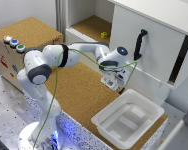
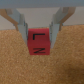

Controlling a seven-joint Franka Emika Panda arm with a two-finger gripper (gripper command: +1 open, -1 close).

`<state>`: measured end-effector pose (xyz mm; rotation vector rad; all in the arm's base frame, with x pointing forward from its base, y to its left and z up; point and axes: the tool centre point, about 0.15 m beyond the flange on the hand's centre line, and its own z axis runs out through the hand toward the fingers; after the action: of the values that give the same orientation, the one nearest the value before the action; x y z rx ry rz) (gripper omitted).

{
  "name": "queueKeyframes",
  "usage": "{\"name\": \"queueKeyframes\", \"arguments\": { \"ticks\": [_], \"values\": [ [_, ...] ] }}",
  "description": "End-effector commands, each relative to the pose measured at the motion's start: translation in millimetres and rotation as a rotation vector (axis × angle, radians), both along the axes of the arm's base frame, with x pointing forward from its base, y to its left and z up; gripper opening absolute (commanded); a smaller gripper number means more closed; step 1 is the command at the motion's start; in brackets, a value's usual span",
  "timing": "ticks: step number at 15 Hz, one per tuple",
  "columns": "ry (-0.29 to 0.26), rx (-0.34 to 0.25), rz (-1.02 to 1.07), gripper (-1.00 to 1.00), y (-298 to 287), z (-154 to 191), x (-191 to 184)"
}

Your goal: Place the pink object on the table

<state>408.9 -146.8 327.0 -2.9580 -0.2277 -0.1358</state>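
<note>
Exterior view: the claw (image 1: 115, 80) is over the cork worktop (image 1: 74, 87), just beside the white bin (image 1: 125, 120); the grip cannot be made out.
Wrist view: the claw (image 2: 39, 31) clamps the pink cube (image 2: 38, 42), its black markings facing out; contact with the worktop (image 2: 42, 67) unclear.

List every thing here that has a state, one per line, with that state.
End effector: shut on the pink block.
Pink block: gripped between the fingers; height above the table and contact with it unclear.
Table: cork top, bin standing on it.
White bin: upright, nothing visible inside.
Cabinet door: open.
</note>
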Motion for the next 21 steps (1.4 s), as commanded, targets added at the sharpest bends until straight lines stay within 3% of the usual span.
{"name": "queueKeyframes", "arguments": {
  "ticks": [1,8,12,15,16,21],
  "values": [
    [0.012,-0.158,0.005,-1.0,41,-67,9],
    [0.094,-0.153,-0.096,-1.0,21,-105,-18],
    [0.103,-0.193,-0.078,-1.0,19,-108,-22],
    [0.107,-0.185,-0.085,-1.0,22,-116,-24],
    [0.096,-0.185,-0.091,1.0,22,-115,-25],
    [-0.009,-0.17,-0.122,1.0,21,-68,-40]
  ]
}}
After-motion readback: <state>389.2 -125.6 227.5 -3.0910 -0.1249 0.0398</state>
